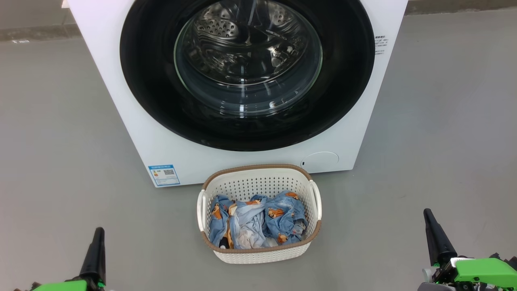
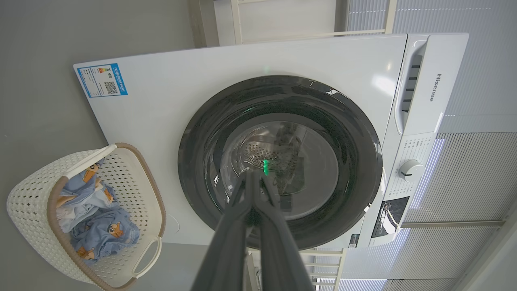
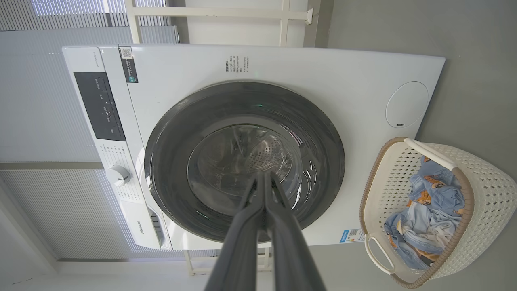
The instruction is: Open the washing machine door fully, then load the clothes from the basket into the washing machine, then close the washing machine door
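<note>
The white washing machine stands ahead with its glossy black round door closed flat against the front; the steel drum shows through the glass. On the floor in front sits the cream basket, holding the light-blue printed clothes. My left gripper is low at the left and my right gripper low at the right, both well short of the basket and machine. In each wrist view the fingers press together, holding nothing. The door and basket appear there sideways.
Grey floor spreads on both sides of the machine and basket. A round service flap and blue energy sticker mark the machine's lower front. The control panel with its dial lies along the top, near pale slatted walls.
</note>
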Controlling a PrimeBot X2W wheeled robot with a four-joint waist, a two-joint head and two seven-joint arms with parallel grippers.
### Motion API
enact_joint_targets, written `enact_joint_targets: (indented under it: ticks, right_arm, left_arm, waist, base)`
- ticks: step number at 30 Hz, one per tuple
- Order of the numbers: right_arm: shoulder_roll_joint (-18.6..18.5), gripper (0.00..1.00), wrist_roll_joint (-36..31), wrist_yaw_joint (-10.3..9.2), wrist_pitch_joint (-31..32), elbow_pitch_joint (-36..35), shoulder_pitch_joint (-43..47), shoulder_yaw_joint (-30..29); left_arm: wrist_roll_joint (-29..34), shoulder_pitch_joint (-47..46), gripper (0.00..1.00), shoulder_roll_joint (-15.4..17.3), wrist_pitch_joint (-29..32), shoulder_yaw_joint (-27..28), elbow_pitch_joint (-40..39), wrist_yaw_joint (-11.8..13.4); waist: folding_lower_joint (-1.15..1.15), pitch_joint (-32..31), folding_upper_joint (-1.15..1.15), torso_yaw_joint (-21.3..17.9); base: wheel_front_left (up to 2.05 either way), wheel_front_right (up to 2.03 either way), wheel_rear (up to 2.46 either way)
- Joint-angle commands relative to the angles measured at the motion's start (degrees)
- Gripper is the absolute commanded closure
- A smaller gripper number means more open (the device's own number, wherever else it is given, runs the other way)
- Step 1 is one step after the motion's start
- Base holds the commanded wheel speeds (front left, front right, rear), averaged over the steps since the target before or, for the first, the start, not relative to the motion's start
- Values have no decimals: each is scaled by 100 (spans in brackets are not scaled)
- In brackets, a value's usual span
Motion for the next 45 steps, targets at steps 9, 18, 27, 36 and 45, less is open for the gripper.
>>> enact_joint_targets:
  ticks: [9, 18, 27, 36, 45]
  right_arm:
    - [68, 0, -14, 0, -23, 247, 161, 6]
    - [53, 0, -85, -1, -101, 111, 149, 20]
    - [31, 0, -164, -1, -183, -3, 133, 42]
    - [-58, 0, -446, -1, -336, -113, 113, 114]
    - [-199, 0, -1182, -2, -545, -152, 65, 275]
  left_arm:
    - [7, 179, 0, -107, -28, -42, 226, 6]
    - [42, 132, 0, -93, -138, -101, 109, 1]
    - [81, 86, 0, -73, -243, -159, 21, -3]
    - [345, 26, 0, 26, -428, -273, -66, -8]
    - [1048, -29, 0, 141, -634, -411, -132, -13]
  waist:
    - [1, 1, 0, -1]
    - [1, -1, 0, 1]
    - [0, -3, 0, 3]
    - [0, -3, 0, 5]
    - [0, -8, 0, 17]
  base:
    - [0, 0, 0]
    - [0, 0, 0]
    - [0, 0, 0]
    - [0, 0, 0]
    - [0, 0, 0]
